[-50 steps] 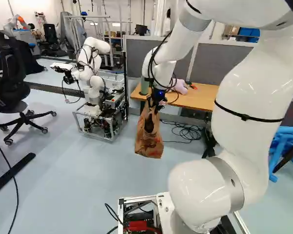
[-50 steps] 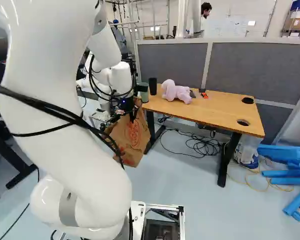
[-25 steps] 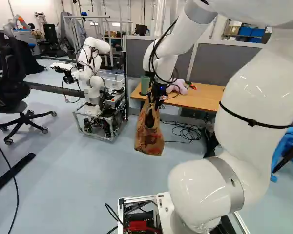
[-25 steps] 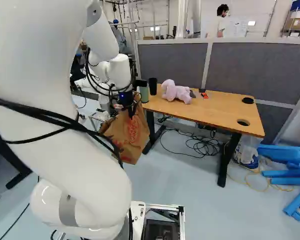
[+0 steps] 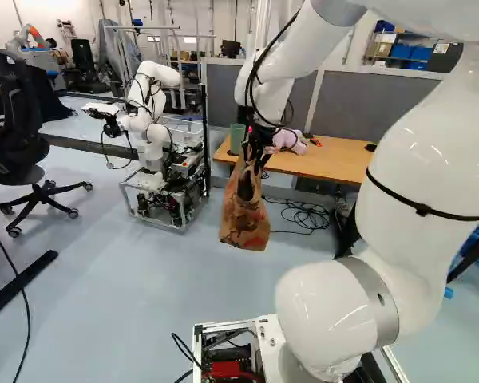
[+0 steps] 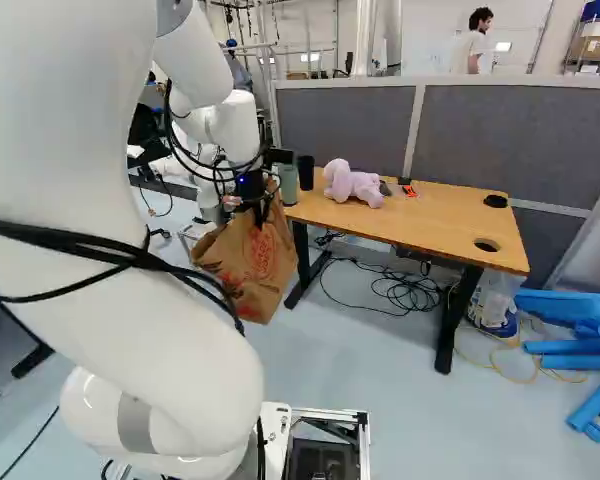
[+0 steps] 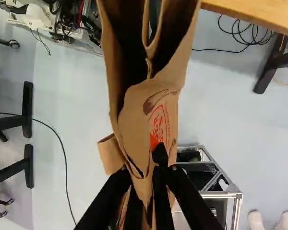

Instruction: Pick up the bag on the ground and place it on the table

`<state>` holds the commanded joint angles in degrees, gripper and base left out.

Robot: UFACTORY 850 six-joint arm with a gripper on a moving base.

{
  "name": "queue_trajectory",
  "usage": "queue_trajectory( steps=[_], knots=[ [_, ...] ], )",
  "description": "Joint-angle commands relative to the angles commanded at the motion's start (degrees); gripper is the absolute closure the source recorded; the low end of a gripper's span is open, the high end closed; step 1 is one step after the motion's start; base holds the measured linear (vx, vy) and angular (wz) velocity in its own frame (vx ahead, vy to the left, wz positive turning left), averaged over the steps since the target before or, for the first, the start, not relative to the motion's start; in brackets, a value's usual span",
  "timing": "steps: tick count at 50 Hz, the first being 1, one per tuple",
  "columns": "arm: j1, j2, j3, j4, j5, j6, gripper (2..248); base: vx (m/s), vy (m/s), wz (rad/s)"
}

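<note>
In the left base view my gripper [image 5: 255, 152] holds the brown paper bag [image 5: 245, 219] by its top edge, and the bag hangs above the floor. The right base view has the bag [image 6: 250, 262] beside the near left corner of the wooden table [image 6: 435, 220], its top roughly level with the tabletop. Seen in the wrist view, the gripper [image 7: 149, 167] is shut on a pinched, folded part of the rim of the bag [image 7: 156, 103]. The bag's mouth gapes ahead of the fingers; its inside is dark.
On the table stand a green cup [image 6: 288, 184], a black cup [image 6: 305, 172] and a pink plush toy [image 6: 353, 184]. Another robot [image 5: 150, 120] stands left of the bag. Cables [image 6: 405, 290] lie under the table, and blue tubes [image 6: 580, 345] lie to its right.
My arm has risen and shifted slightly, and the bag has gone up a little with it, still gripped. The base has not moved.
</note>
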<state>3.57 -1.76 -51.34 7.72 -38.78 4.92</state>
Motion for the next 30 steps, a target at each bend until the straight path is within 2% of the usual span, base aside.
queue_trajectory(
  steps=[30],
  knots=[
    [-0.2, 2.1, -3.5, 0.0, -6.9, 0.0, 229, 0.0, 0.0, 0.0]
  ],
)
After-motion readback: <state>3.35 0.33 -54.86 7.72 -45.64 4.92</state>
